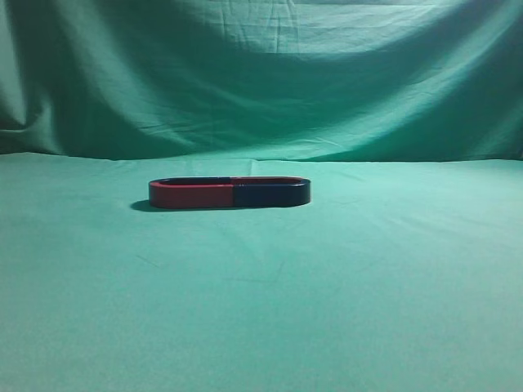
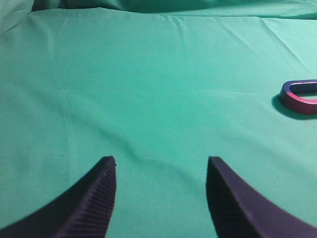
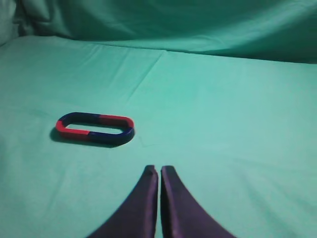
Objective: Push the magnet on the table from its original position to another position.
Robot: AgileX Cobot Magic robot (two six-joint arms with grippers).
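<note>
The magnet (image 1: pixel 271 194) lies flat on the table (image 1: pixel 261 310) near the middle, with a dark navy near side and a thin red top edge. It butts end to end against a second U-shaped magnet (image 1: pixel 192 195) with a red near side, and together they form an oval loop. In the right wrist view the magnet (image 3: pixel 118 136) lies ahead and left of my right gripper (image 3: pixel 159 169), which is shut, empty and well apart from it. My left gripper (image 2: pixel 161 161) is open and empty over bare cloth. Only the red-sided magnet's end (image 2: pixel 299 96) shows at that view's right edge.
A green backdrop drape (image 1: pixel 261 73) hangs behind the table. Wrinkled green cloth spreads all round the two magnets. Neither arm shows in the exterior view.
</note>
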